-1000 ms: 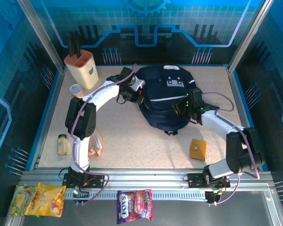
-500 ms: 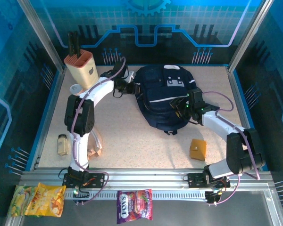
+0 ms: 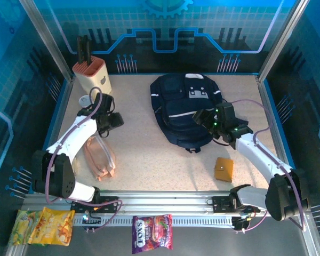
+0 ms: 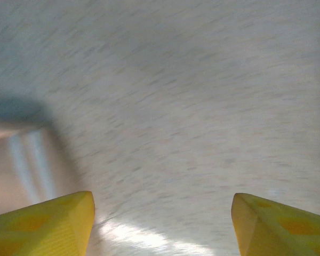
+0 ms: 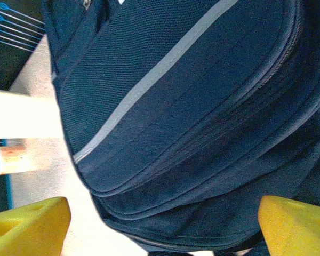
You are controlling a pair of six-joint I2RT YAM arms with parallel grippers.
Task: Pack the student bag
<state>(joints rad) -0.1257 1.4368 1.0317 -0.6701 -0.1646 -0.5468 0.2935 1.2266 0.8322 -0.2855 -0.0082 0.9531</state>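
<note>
Left gripper (image 3: 112,120) pulled back from the student bag (image 3: 184,109), jaws spread, empty | right gripper (image 3: 204,118) released over bag | risk: fabric snagged if that gripper is dragged across it.

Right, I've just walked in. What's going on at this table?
Two robot arms are set to pack a bag. The bag lies flat at the back of the table. The right gripper is open at the bag's right side, holding nothing. The left gripper is open too, over bare table well left of the bag. An orange pouch lies on the table by the right arm, not yet packed.
</note>
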